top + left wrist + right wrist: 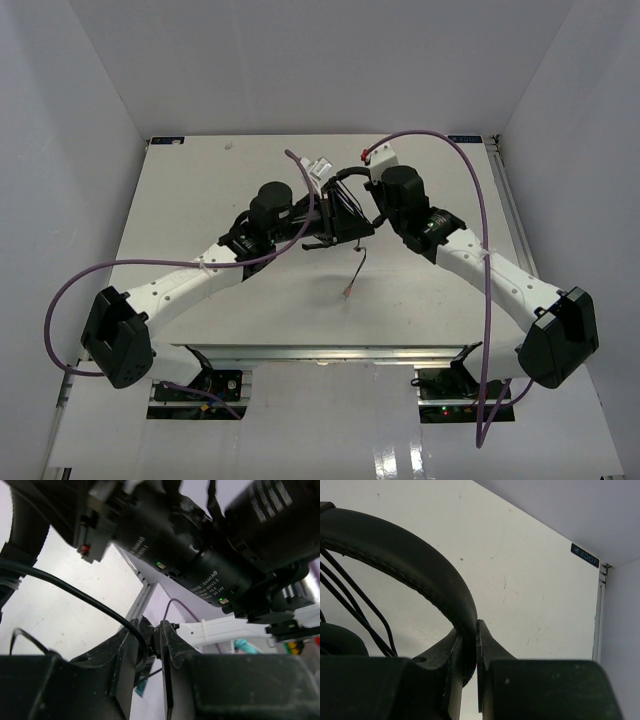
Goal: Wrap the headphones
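Note:
The black headphones [340, 215] are held above the middle of the table between both arms. My right gripper [469, 650] is shut on the padded headband [410, 555]. Thin cable strands [350, 600] run beside the band, and an earcup [335, 637] shows at the lower left. My left gripper [150, 640] is narrowly closed with the thin black cable [75, 592] curving into the gap between its fingers. In the top view the left gripper [322, 218] and right gripper [372, 208] flank the headset. The cable's loose end [357, 262] hangs down to a reddish plug [347, 296] on the table.
The white table [200, 200] has walls on three sides. Purple robot cables [470, 170] arc over both arms. The right arm's black motor housing [200, 555] fills the left wrist view, close above the left fingers. A dark label [585, 556] marks the table's far edge.

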